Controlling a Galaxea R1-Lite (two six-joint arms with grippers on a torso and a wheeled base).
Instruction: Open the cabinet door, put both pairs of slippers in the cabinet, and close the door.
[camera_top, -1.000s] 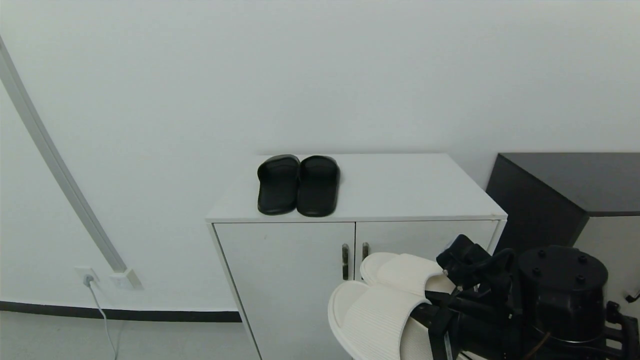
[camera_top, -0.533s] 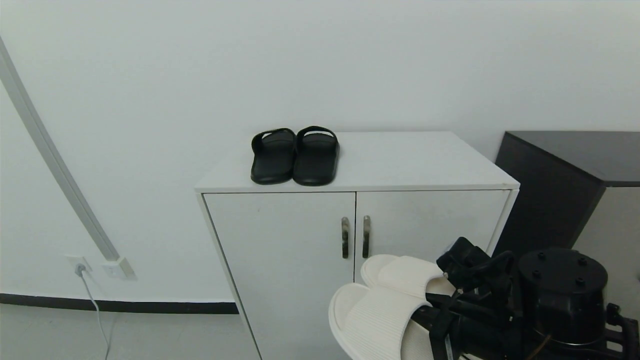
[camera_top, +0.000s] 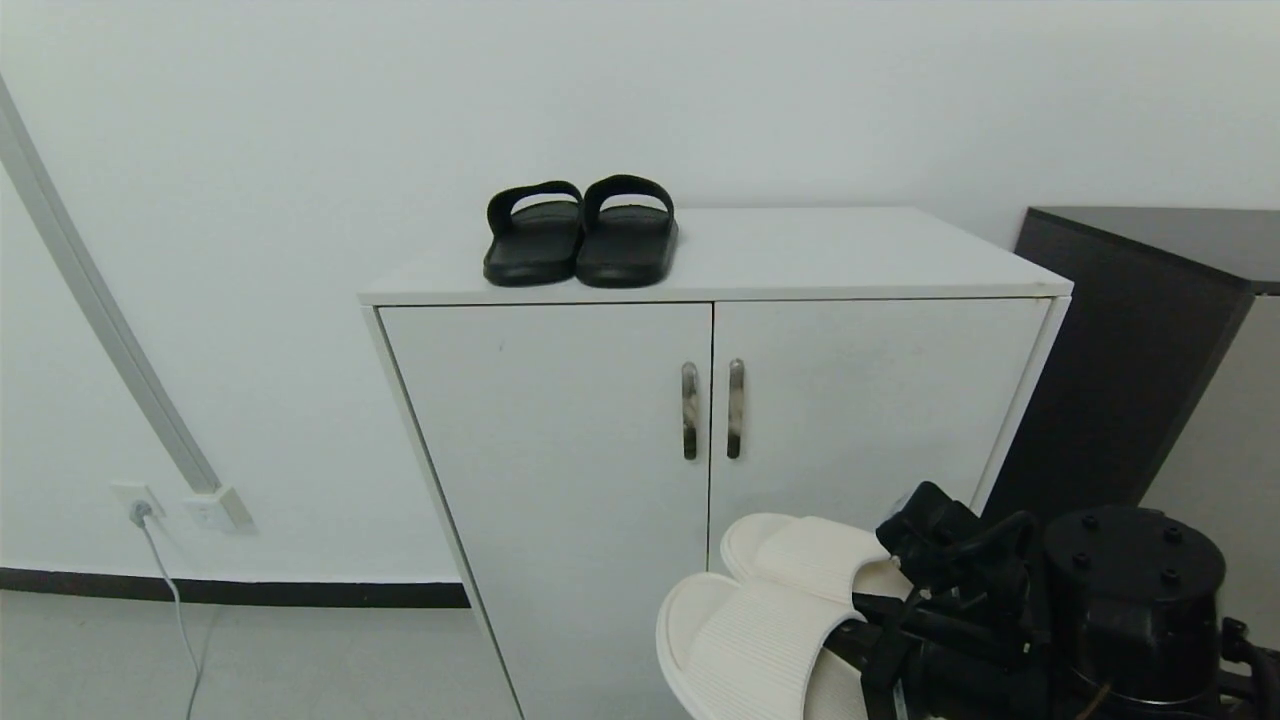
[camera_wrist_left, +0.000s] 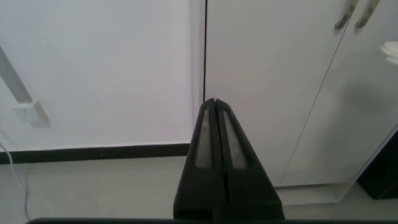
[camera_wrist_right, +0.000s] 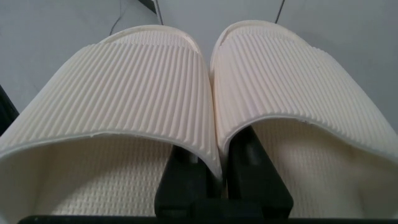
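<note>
A white two-door cabinet (camera_top: 560, 440) stands against the wall, both doors closed, with two metal handles (camera_top: 690, 410) at the centre seam. On its top, toward the left, lies a pair of black slippers (camera_top: 580, 235). Low at the right, in front of the right door, my right gripper (camera_top: 875, 620) is shut on a pair of cream ribbed slippers (camera_top: 770, 610), held side by side; in the right wrist view the fingers (camera_wrist_right: 186, 180) pinch the inner edges of the cream slippers (camera_wrist_right: 211, 106). My left gripper (camera_wrist_left: 214, 134) is shut and empty, low beside the cabinet's left edge (camera_wrist_left: 204, 56).
A dark cabinet (camera_top: 1150, 340) stands right of the white one. On the wall at the left run a slanted grey conduit (camera_top: 90, 290) and an outlet with a cable (camera_top: 140, 510). Bare floor lies to the left of the cabinet.
The head view has shifted: the cabinet now sits higher and shows more of its doors. My right gripper still holds the cream slippers in the same spot.
</note>
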